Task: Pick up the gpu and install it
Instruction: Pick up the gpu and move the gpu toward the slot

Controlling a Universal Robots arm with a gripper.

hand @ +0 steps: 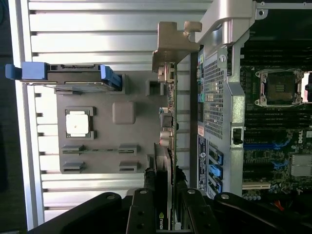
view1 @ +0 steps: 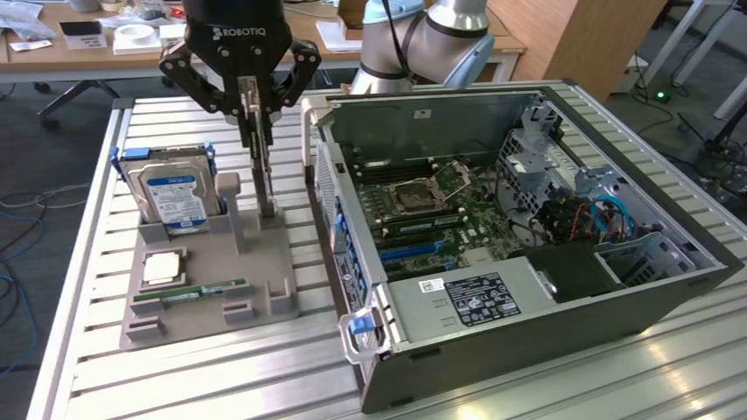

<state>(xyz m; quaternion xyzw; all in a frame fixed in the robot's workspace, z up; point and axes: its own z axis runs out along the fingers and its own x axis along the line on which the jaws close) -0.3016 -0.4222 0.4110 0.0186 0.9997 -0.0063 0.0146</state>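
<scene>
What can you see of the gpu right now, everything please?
The gpu stands upright and edge-on, a thin dark card with a silver metal end bracket. The claw is shut on its upper edge, one finger on each face. Its lower end sits at the slot of the gray holder, beside the open computer case; whether it is clear of the slot, I cannot tell.

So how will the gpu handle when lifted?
Likely stiff: the gpu stands straight on edge, clamped by the pincer. Thin and tall, so it would probably tip if released outside its grey holder. Exposed board components look fragile.
</scene>
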